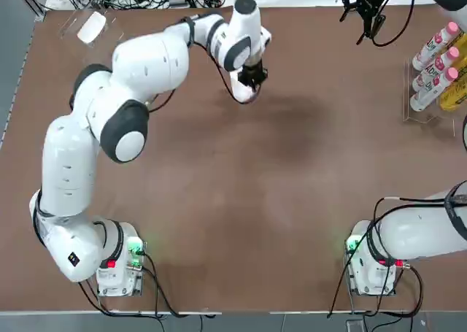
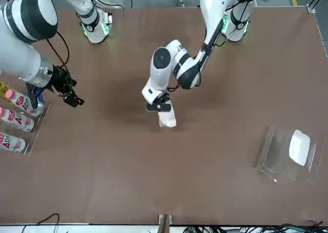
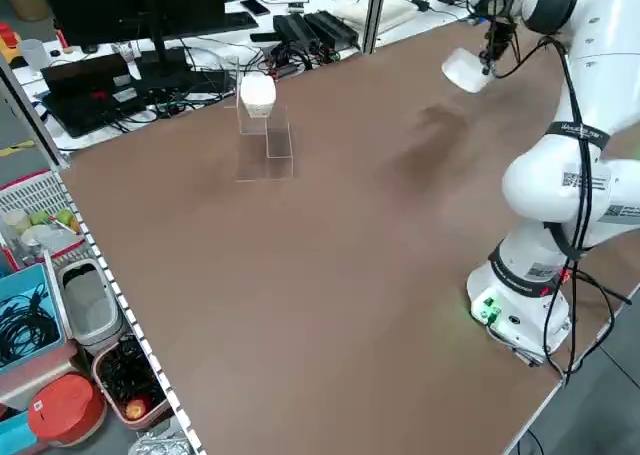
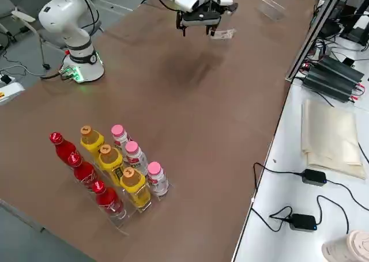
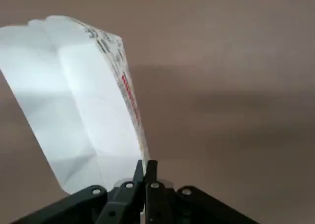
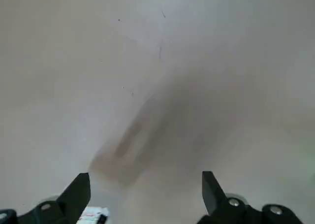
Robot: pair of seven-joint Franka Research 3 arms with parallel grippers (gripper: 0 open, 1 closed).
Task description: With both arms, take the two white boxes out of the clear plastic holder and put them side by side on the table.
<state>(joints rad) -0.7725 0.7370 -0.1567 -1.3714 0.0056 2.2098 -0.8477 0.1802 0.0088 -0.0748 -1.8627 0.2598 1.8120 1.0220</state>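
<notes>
My left gripper (image 1: 252, 76) hangs over the far middle of the table (image 1: 241, 201), shut on the edge of a white box (image 1: 244, 93). The held box (image 5: 83, 101) tilts away from the closed fingertips (image 5: 150, 171) and hangs above the table (image 2: 167, 118). The other white box (image 1: 91, 27) rests in the clear plastic holder (image 1: 76, 25) at the far left corner, also seen from the front as box (image 2: 300, 146) in holder (image 2: 279, 164). My right gripper (image 1: 365, 14) hovers open and empty near the far right edge, with its fingers (image 6: 78, 194) spread wide.
A clear rack of pink-capped, yellow and red bottles (image 1: 438, 69) stands at the table's right edge, close to the right gripper (image 2: 69, 96). Cables and electronics lie beyond the far edge. The arm bases (image 1: 120, 263) sit at the near edge.
</notes>
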